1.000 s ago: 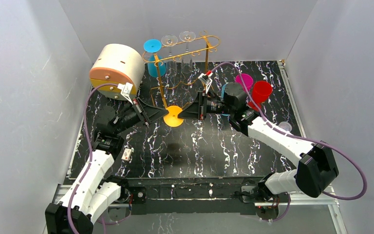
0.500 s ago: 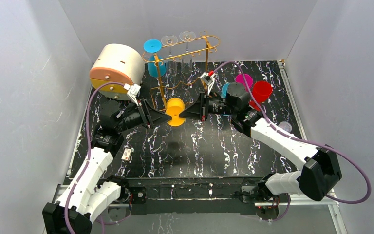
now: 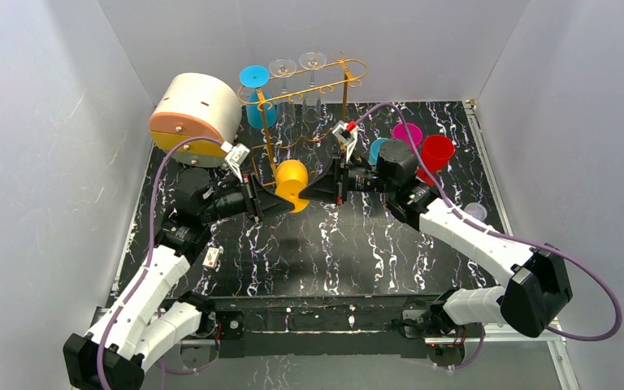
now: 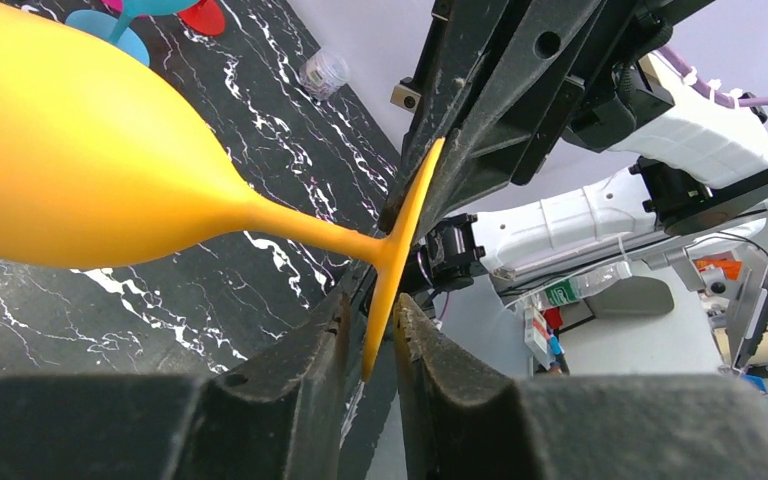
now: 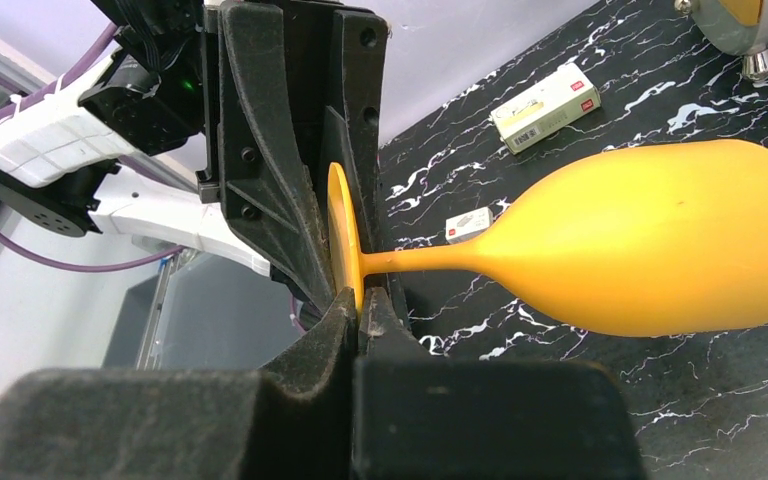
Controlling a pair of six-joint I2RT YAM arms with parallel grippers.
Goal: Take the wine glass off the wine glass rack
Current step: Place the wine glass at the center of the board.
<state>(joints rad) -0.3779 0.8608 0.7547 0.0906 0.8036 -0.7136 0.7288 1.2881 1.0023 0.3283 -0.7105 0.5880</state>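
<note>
An orange wine glass (image 3: pixel 292 180) hangs above the table between my two grippers, off the rack, lying on its side with the bowl toward the rack. My right gripper (image 3: pixel 315 191) is shut on the rim of its round foot, as the right wrist view shows (image 5: pixel 357 305), with the bowl (image 5: pixel 660 240) to the right. My left gripper (image 3: pixel 273 203) faces it from the other side. Its jaws straddle the foot's opposite edge (image 4: pixel 372 330) with a thin gap, and the bowl (image 4: pixel 80 160) is at the upper left. The golden wire wine glass rack (image 3: pixel 344 89) stands behind.
On the rack hang a blue glass (image 3: pixel 253 77) and two clear glasses (image 3: pixel 296 65). A cream-and-orange drawer box (image 3: pixel 195 114) stands at the back left. Magenta (image 3: pixel 407 134), red (image 3: pixel 436 150) and blue (image 3: pixel 378 149) cups stand at the right. A small white box (image 3: pixel 211 258) lies near the left arm.
The glass has turned from foot-up to lying on its side, bowl toward the rack. My left gripper has moved right and in around the foot. The right gripper has kept its grip.
</note>
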